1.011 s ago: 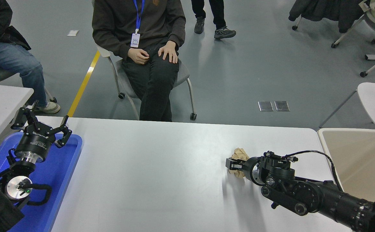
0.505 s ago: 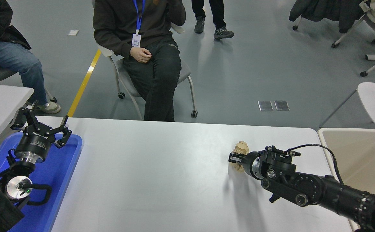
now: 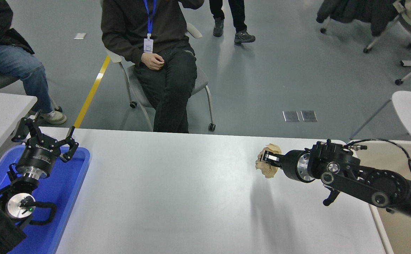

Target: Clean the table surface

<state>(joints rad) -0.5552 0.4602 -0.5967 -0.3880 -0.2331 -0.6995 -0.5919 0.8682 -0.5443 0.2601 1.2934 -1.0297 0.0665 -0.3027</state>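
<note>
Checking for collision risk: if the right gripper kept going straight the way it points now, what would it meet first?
Apart from the paper wad that the right gripper holds, it would meet the table top first, down and to the left; the left gripper is far off, depth unclear.

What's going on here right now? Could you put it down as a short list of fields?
Setting: white table surface, people seated beyond its far side
Right gripper: jaws shut on a crumpled brown paper ball, held above the table
Left gripper: parked over the blue tray, jaws open, holding nothing
Beige bin: beside the table's right end
Judgement: the bin looks the likely place for the paper
</note>
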